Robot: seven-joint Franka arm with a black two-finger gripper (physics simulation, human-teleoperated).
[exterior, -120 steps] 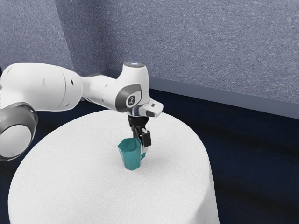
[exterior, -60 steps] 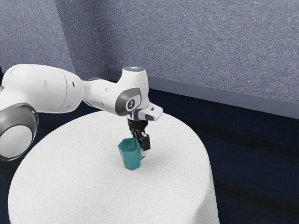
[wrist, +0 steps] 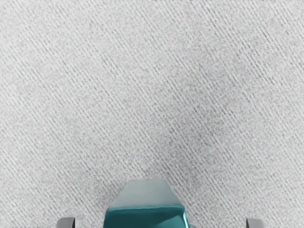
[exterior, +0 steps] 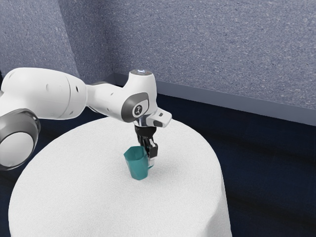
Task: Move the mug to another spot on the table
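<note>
Exterior view: the black two-finger gripper (exterior: 150, 154) points straight down at the side of the teal, tapered mug (exterior: 136, 167) that faces the exterior view's right. That looks to be the handle side, though the handle itself is too small to make out clearly. The mug stands upright near the middle of the round table with a white cloth (exterior: 69, 197), well away from its edge.

The main risk, as I judge it, is a poor grasp. The mug narrows toward its base, so a finger that comes down on the rim instead of beside it could tip the mug or push it across the cloth. If the fingers close only on the handle or a thin strip of wall, off the mug's centre, the mug may swing or twist when lifted and slip free. Lifting before the fingers have closed would leave the mug where it is.

The gripper is wide open and holds nothing. In the wrist view its two grey fingertips (wrist: 65, 222) sit far apart, with a teal part of the mug (wrist: 145, 214) between them. There is bare cloth on either side of that part, so neither finger touches it.
</note>
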